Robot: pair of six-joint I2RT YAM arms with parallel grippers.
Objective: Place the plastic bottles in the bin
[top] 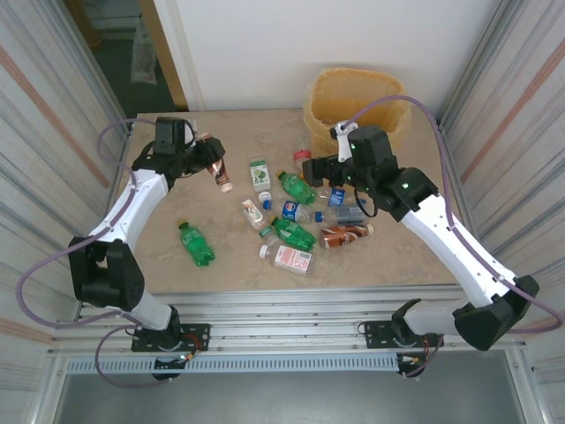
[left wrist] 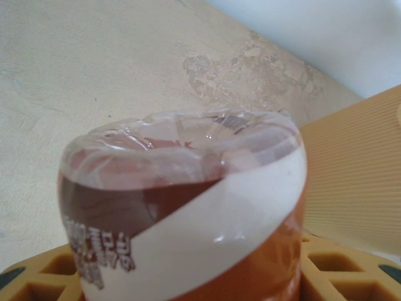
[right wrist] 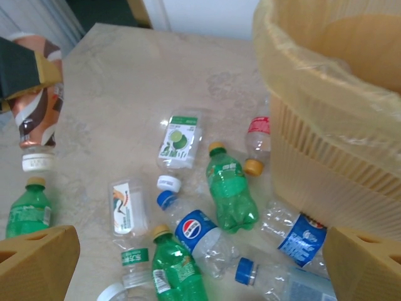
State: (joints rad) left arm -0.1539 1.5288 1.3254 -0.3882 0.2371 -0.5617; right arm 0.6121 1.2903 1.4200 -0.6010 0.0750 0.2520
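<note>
The left claw (top: 210, 159) clamps a brown-labelled bottle (top: 221, 177), cap down, clear of the desk (top: 221, 256), well left of the bin (top: 357, 102), likely for carrying over. The right claw (top: 313, 168) hangs wide-jawed just before the bin, above loose bottles (top: 298, 188).

**Robot test cell, lab setting**

Stone-patterned bench (top: 177, 265) boxed in: ribbed panel walls (top: 44, 115) on its left and right sides, plain white wall (top: 256, 44) behind it. Aluminium framing rails (top: 291, 305) along its near edge, two white robot arms (top: 132, 208) bolted there, purple cables (top: 35, 283) looping off them. Wood-framed doorway (top: 169, 62) beyond its far-left corner.
</note>
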